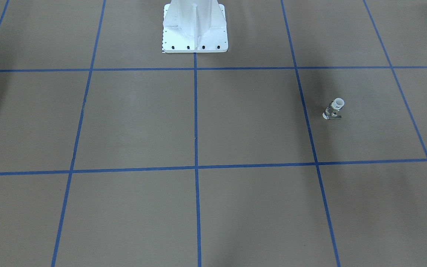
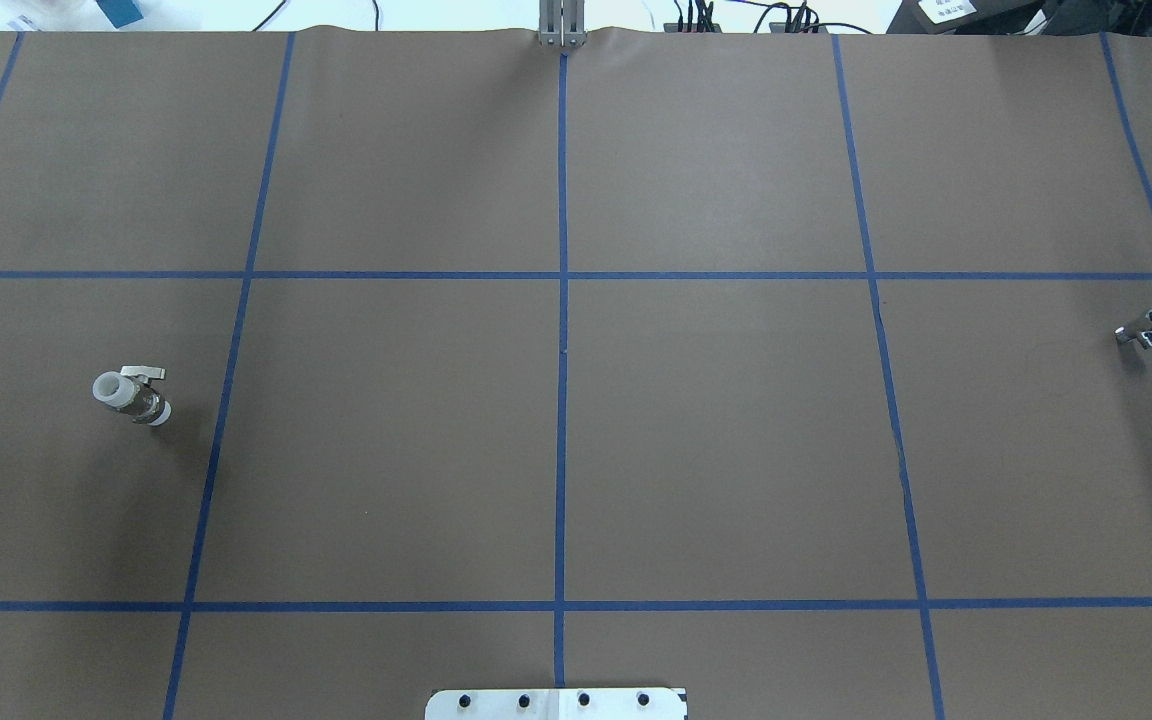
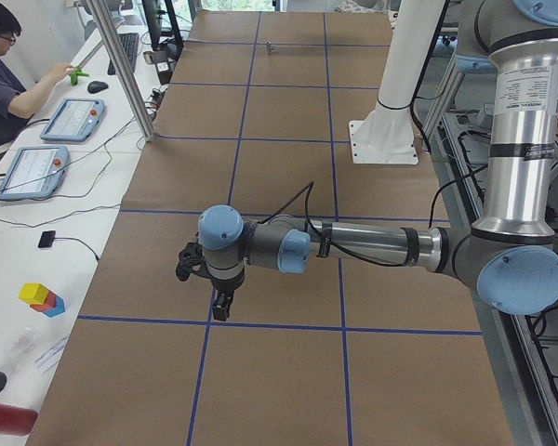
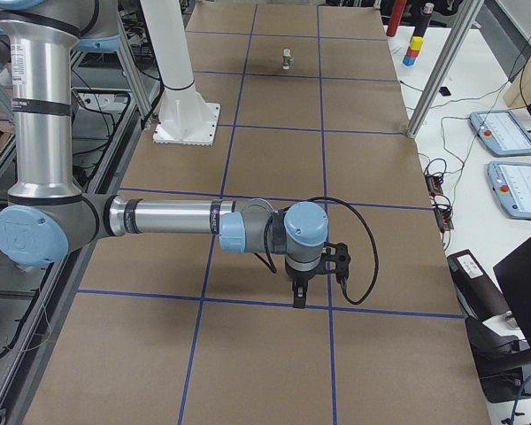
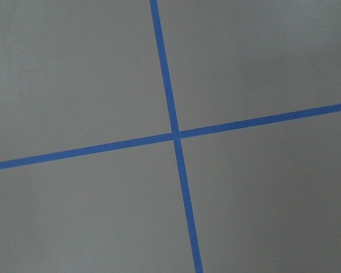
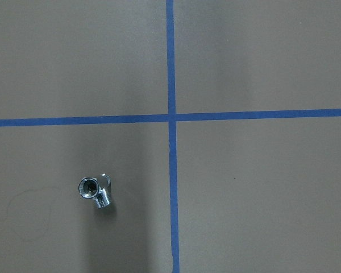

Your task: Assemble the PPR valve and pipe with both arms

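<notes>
The left claw (image 3: 220, 311) is seen only in the left side view, low in the middle of the frame, at the end of the near, big arm. It is pointed down at the table (image 3: 288, 390), high above it. Whether it is wide or narrow cannot be told. In the left wrist view only brown table and a crossing of two blue lines are seen.

The right claw (image 4: 298, 299) is seen only in the right side view, low in the middle of the frame, on the near, big arm. It is also pointed down, high above the table. Its opening cannot be told either.

The pipe (image 6: 95, 190) is seen in the lower left of the right wrist view, below and to the left of a blue crossing. It is small, shiny and silver, with a dark round hole turned up and a short ribbed end at its side. In the overhead view it is found at the far right edge, about halfway up.

The PPR valve (image 2: 131, 392) is found at the far left of the overhead view, well apart from the pipe. A white round open end, a darker middle and a flat silver tab are shown.

A white bolted pedestal (image 1: 195, 33) is seen at the top middle of the front view.
</notes>
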Controlling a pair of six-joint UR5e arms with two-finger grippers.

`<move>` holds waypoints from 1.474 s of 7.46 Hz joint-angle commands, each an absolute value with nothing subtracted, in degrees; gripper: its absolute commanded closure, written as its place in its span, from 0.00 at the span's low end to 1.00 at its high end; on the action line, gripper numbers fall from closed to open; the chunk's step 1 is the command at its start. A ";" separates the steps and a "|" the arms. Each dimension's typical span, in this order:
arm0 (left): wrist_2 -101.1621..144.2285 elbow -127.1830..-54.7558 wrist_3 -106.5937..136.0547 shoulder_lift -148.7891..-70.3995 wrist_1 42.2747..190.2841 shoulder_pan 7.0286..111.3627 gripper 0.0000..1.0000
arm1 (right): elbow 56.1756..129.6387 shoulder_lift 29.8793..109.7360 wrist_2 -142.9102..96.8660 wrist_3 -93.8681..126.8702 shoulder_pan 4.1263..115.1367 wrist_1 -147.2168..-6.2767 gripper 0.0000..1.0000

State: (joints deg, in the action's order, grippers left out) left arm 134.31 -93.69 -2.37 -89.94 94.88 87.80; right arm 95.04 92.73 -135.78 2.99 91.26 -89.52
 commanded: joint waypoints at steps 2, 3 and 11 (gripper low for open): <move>134.30 -93.78 -2.37 -89.91 95.10 87.80 0.00 | 95.10 92.81 -135.88 2.90 91.23 -89.38 0.00; 134.12 -93.78 -2.20 -89.91 95.18 87.80 0.00 | 95.10 92.81 -135.88 2.90 91.23 -89.38 0.00; 134.03 -101.84 14.13 -95.79 94.05 78.54 0.00 | 96.15 92.73 -135.88 2.81 91.14 -88.95 0.00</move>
State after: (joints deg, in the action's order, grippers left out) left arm 133.95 -99.11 10.20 -93.75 94.59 83.80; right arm 95.57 92.82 -135.88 2.82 91.20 -88.98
